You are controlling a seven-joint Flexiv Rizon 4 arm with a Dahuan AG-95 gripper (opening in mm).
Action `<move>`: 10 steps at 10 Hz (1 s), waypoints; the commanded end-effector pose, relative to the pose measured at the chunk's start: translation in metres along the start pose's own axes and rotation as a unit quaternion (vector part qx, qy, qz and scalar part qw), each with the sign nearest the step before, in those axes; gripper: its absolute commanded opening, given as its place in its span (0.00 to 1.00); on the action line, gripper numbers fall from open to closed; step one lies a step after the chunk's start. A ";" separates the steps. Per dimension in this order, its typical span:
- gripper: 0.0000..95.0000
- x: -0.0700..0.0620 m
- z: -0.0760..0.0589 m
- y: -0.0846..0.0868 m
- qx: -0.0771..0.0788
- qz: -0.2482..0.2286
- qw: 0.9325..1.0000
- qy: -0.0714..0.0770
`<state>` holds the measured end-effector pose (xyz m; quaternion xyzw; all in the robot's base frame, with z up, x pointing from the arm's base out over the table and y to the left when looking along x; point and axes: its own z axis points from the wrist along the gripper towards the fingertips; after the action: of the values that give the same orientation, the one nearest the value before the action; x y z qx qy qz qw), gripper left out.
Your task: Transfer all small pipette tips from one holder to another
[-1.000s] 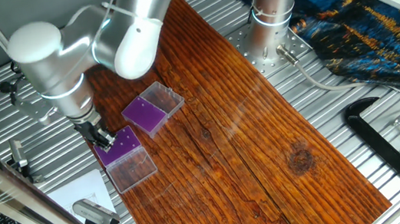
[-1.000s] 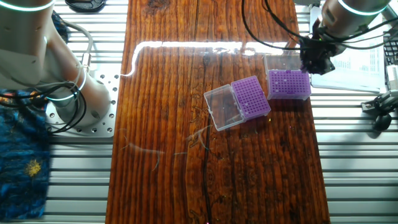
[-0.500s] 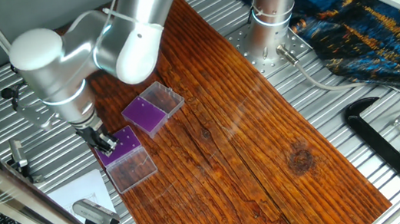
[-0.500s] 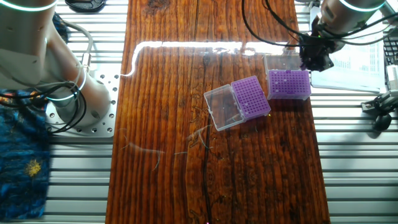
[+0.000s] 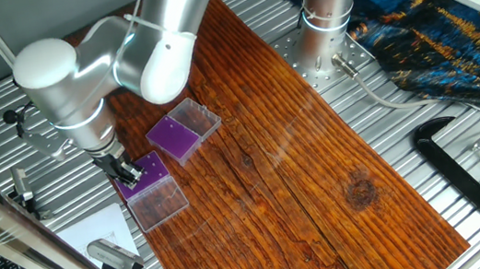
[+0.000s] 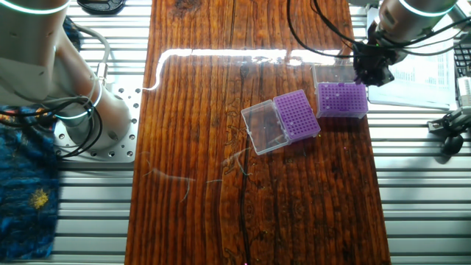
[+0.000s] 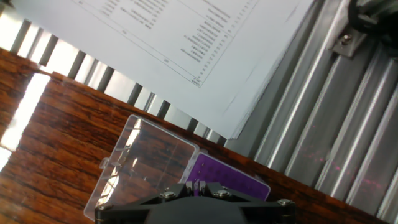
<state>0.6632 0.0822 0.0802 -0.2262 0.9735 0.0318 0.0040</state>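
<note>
One fixed view: a silver arm reaches down to the left edge of a dark wooden bench [image 5: 319,170]. Its black hand [image 5: 130,174] sits over the left end of a purple-topped holder [image 5: 147,175] whose clear lid [image 5: 160,204] lies open toward the camera. A second holder [image 5: 174,136], also purple with an open lid, lies just beside it, farther up the bench. No tips can be made out here; they are too small.

The other fixed view: the hand [image 6: 371,72] hovers at the upper right corner of the first holder [image 6: 342,100], near the bench edge. A few pale dots on its grid may be tips [image 6: 341,86], though this is uncertain. The second holder [image 6: 297,115] lies tilted toward the bench centre.

Hand view: the clear lid [image 7: 146,165] and purple grid [image 7: 233,180] lie below the hand [image 7: 196,185], with printed paper [image 7: 180,43] beyond. The fingers look nearly closed, but whether they hold a tip cannot be told.

The tips are probably very light, stiff and slippery, easily dropped or crushed; each is best pinched gently at its wider top end and lifted straight up
</note>
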 end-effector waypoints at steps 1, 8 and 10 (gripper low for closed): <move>0.00 0.001 0.000 0.000 -0.006 -0.002 1.000 0.005; 0.00 0.002 0.003 0.000 -0.023 -0.006 1.000 0.002; 0.00 0.002 0.004 0.000 -0.027 -0.005 1.000 0.000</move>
<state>0.6619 0.0817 0.0748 -0.2320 0.9709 0.0588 -0.0019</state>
